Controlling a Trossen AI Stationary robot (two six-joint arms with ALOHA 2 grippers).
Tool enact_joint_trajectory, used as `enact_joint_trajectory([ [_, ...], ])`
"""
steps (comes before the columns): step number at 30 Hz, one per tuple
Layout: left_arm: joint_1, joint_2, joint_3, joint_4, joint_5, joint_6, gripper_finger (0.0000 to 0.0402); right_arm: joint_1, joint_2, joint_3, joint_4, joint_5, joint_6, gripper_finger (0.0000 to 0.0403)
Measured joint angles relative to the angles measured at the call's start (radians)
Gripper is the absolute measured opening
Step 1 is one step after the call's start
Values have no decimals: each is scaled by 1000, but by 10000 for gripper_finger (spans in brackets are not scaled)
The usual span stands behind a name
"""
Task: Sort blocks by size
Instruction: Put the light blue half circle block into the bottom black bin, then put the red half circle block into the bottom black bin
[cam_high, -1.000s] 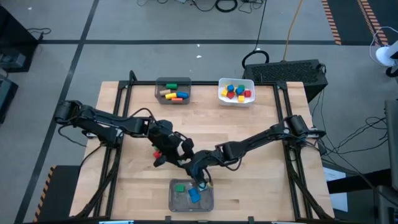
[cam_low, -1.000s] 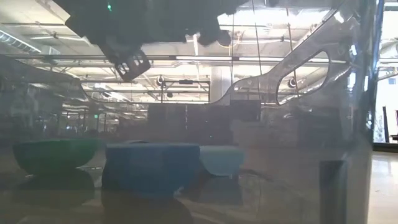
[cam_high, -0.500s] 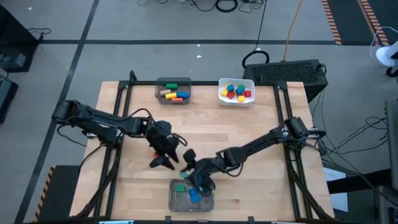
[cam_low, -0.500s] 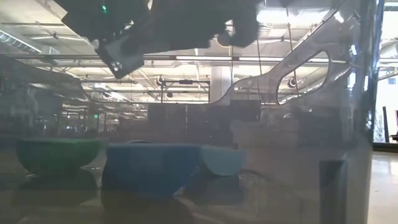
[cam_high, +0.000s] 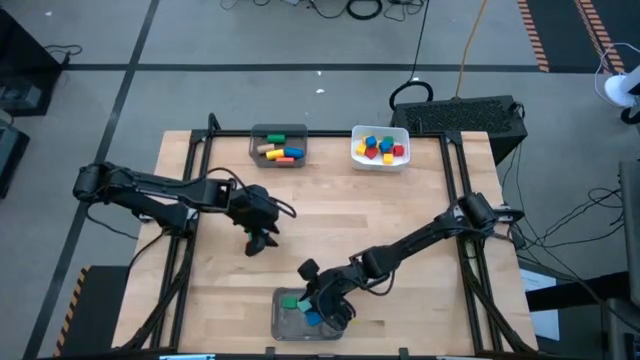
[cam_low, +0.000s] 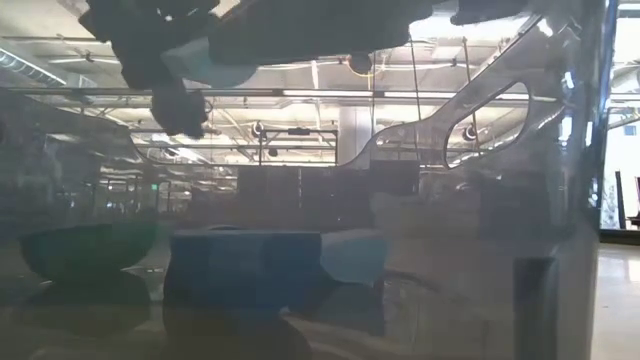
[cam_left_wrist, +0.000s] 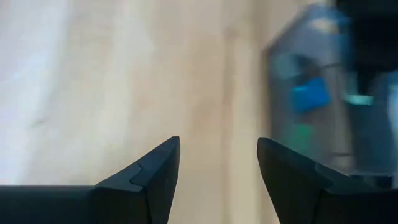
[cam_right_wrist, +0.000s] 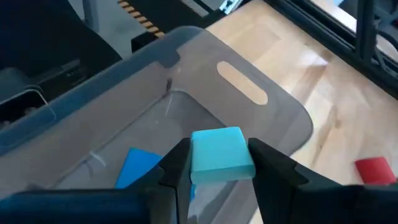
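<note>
Right fingers (cam_right_wrist: 214, 163) newly over bin (cam_right_wrist: 261, 118)

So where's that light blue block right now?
The light blue block is clamped in the right gripper, just above the clear bin at the table's near edge, over a darker blue block.

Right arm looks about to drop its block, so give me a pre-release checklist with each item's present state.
1. Light blue block held in right gripper: ok.
2. Right gripper above the clear bin, inside its rim: ok.
3. Landing spot free beside the blue block already inside: ok.
4. Left gripper open, empty, away from the bin: ok.
5. Red block lying on the table outside the bin: not ok.
</note>
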Motion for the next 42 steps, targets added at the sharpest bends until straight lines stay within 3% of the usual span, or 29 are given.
enact_joint_trajectory([
  [7,-34,-16,-6,-151,-186,-10,216,5,15,0,-5,-3,46,137],
  [14,-44,-16,-97,-153,-259,-2,216,4,15,0,11,1,48,177],
  [26,-19,-15,-188,-150,-592,-47,222,4,6,0,30,58,44,195],
  [35,68,-15,-190,-92,-599,-131,259,3,6,0,33,58,44,194],
  [42,115,39,-190,-83,-563,-23,263,3,6,0,31,58,49,194],
])
